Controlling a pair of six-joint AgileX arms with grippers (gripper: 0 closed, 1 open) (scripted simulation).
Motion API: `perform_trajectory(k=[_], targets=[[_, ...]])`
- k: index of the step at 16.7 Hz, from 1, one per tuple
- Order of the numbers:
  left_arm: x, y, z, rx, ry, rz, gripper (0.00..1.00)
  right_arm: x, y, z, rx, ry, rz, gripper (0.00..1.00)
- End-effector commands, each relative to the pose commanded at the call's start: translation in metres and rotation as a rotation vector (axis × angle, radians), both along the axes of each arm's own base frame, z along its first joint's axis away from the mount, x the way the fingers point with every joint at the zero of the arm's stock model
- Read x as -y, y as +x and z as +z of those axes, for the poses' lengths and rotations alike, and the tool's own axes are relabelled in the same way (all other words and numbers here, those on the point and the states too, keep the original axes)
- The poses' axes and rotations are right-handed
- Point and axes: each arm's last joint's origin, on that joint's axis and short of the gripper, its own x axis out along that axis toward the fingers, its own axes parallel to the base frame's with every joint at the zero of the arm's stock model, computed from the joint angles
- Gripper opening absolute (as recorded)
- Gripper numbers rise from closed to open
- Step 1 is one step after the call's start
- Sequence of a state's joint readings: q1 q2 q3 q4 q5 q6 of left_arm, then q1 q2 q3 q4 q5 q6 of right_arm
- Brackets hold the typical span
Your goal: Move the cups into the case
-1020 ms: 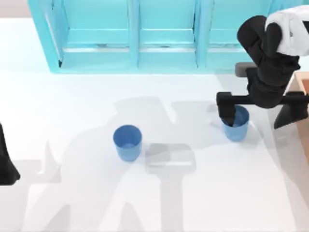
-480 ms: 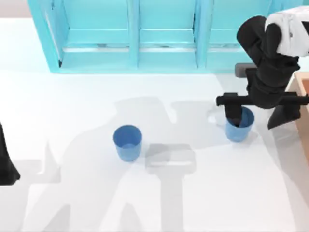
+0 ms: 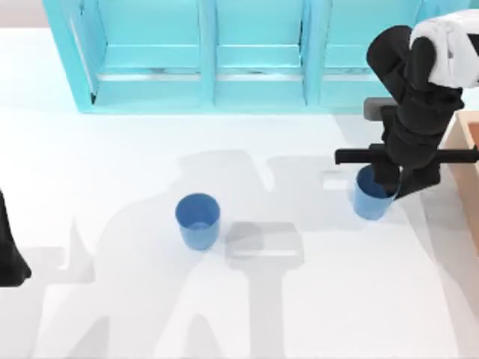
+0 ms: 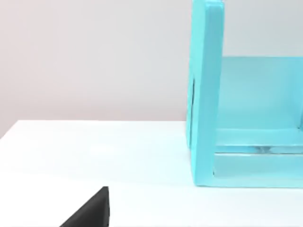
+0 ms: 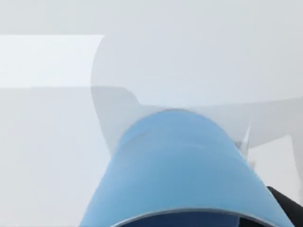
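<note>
Right gripper [image 3: 383,179] jaws are holding 1 cup [image 3: 370,198] near the tabletop's right edge. The other cup [image 3: 198,219] sits mid-tabletop, and the case [image 3: 202,93] is along the back edge. Grip looks rim-only, so I reckon it could tilt and slip when lifted. Left arm is parked at the left edge.

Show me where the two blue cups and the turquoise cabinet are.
Left cup [image 3: 197,222]: top view, on its side wall below the rim.
Right cup [image 3: 368,200]: top view, on its outer wall beside the black arm.
Cabinet [image 3: 153,91]: top view, on its bottom front ledge.
</note>
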State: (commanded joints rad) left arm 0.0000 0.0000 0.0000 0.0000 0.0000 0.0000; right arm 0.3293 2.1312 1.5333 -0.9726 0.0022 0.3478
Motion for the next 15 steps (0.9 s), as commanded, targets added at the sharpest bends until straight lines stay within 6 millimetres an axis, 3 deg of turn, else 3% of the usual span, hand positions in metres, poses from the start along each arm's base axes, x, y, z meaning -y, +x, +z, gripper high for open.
perform_trajectory(k=[10,15], targets=[[0.0,0.0,0.0,0.0,0.0,0.0,1.0,0.0,0.0,0.004,0.004,0.002,0.004,0.0],[0.0,0.0,0.0,0.0,0.0,0.0,1.0,0.011,0.001,0.049,0.049,0.013,0.031,0.0]])
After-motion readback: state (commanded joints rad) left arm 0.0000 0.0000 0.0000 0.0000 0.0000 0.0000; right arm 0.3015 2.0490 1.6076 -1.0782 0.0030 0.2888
